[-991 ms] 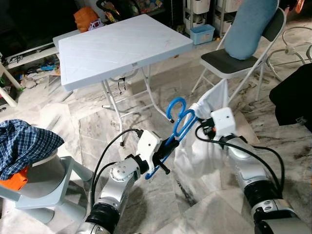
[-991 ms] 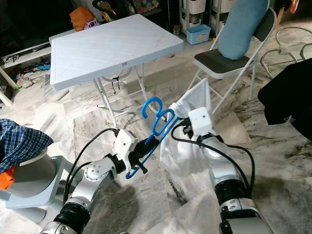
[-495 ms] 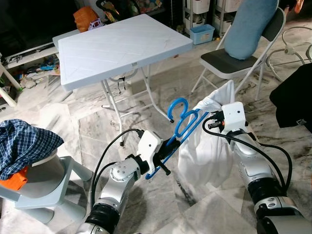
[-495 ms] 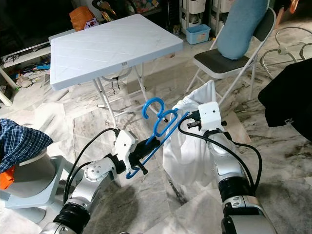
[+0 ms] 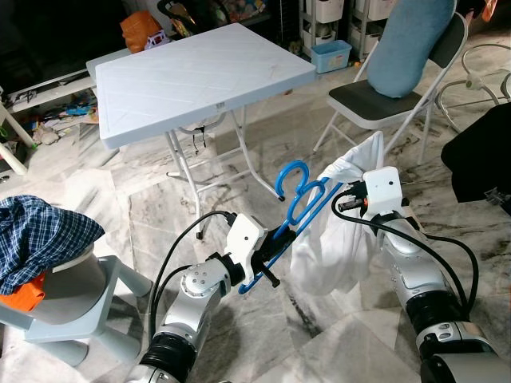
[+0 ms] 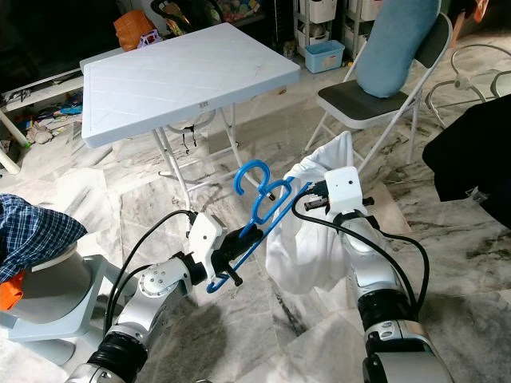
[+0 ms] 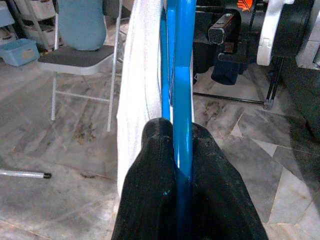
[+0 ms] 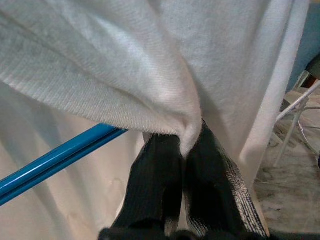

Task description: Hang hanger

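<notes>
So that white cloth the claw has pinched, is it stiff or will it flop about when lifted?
Probably floppy: the white cloth hangs in loose folds below the right claw, bunched where it is pinched. It looks light, since a small pinch holds it. It may slide along the smooth blue hanger clamped by the left claw.

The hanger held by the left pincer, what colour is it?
Bright blue; the hanger shows best in the left wrist view.

both eye views look forward and down from the head over the marble floor (image 5: 96, 191), sharing the folding worktop (image 5: 200, 76) far left and chair (image 6: 383, 96) far right. each wrist view sits close along its own claw.
</notes>
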`<state>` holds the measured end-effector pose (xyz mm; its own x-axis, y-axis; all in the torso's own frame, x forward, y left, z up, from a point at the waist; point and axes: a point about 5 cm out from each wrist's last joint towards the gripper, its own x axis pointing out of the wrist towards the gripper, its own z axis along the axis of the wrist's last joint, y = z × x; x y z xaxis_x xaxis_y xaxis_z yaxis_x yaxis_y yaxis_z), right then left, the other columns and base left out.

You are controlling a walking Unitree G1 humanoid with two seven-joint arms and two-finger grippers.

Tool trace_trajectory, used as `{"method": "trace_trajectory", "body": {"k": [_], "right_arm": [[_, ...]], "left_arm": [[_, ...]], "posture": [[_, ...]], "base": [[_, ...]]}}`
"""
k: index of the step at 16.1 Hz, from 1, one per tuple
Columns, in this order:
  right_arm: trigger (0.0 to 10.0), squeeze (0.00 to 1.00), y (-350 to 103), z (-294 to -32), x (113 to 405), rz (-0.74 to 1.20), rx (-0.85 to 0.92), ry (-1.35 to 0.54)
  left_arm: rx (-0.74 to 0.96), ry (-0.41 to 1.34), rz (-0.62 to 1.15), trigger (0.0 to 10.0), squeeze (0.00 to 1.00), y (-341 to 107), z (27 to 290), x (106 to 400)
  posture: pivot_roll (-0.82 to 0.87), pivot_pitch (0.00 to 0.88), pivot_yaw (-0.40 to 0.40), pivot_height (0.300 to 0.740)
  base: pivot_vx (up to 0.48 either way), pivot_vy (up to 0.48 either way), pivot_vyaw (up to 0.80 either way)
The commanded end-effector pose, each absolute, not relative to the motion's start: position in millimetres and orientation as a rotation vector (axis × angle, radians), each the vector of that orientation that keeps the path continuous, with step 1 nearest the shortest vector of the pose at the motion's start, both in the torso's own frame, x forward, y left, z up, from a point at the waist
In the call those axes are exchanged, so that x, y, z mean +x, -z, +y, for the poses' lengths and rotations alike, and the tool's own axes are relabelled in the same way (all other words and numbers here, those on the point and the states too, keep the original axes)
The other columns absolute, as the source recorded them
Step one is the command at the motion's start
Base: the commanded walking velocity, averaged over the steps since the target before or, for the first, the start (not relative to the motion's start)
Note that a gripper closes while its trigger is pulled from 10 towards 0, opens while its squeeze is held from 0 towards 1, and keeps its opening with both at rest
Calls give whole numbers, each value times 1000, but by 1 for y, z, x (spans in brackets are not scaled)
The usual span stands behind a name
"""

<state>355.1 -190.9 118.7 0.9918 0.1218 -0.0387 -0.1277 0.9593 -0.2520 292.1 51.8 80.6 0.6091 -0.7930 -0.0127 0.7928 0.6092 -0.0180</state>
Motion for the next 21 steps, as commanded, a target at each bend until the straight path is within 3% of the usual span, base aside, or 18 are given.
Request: {"method": "trace_trajectory", "body": {"k": [1, 2, 4, 10, 12, 14, 17, 19, 21], "right_arm": [[0, 0, -126, -187, 359, -7, -249, -131], [0, 0, -126, -187, 359, -7, -249, -131], [0, 0, -176, -212, 368, -177, -284, 26], [0, 0, -140, -198, 359, -58, -286, -53], [0, 0, -149, -203, 367, -64, -305, -7], [0, 0, -158, -206, 379, -49, -306, 70], [0, 0, -166, -204, 387, -40, -330, 126], [0, 0, -161, -217, 388, 18, -417, 224], [0, 0, -155, -230, 384, 58, -454, 266]], "left_arm": [[-5, 912, -20, 0, 0, -88, 54, 294], [-5, 912, -20, 0, 0, -88, 54, 294], [155, 846, 141, 0, 0, -57, 74, 291], [187, 796, 170, 0, 0, -53, 77, 294], [228, 923, 163, 0, 0, -57, 75, 288], [235, 1156, 160, 0, 0, -67, 81, 269], [318, 1255, 186, 0, 0, -72, 99, 257], [460, 1203, 220, 0, 0, -72, 124, 254], [456, 1078, 210, 0, 0, -70, 137, 257]], "posture": [[-179, 0, 127, 740], [-179, 0, 127, 740], [-191, 0, 120, 740], [-176, 0, 136, 740], [-180, 0, 146, 740], [-179, 0, 152, 740], [-148, 0, 147, 740], [-127, 0, 134, 740], [-121, 0, 127, 740]], "base": [[0, 0, 0], [0, 0, 0], [0, 0, 0], [0, 0, 0], [0, 0, 0], [0, 0, 0], [0, 0, 0], [0, 0, 0], [0, 0, 0]]}}
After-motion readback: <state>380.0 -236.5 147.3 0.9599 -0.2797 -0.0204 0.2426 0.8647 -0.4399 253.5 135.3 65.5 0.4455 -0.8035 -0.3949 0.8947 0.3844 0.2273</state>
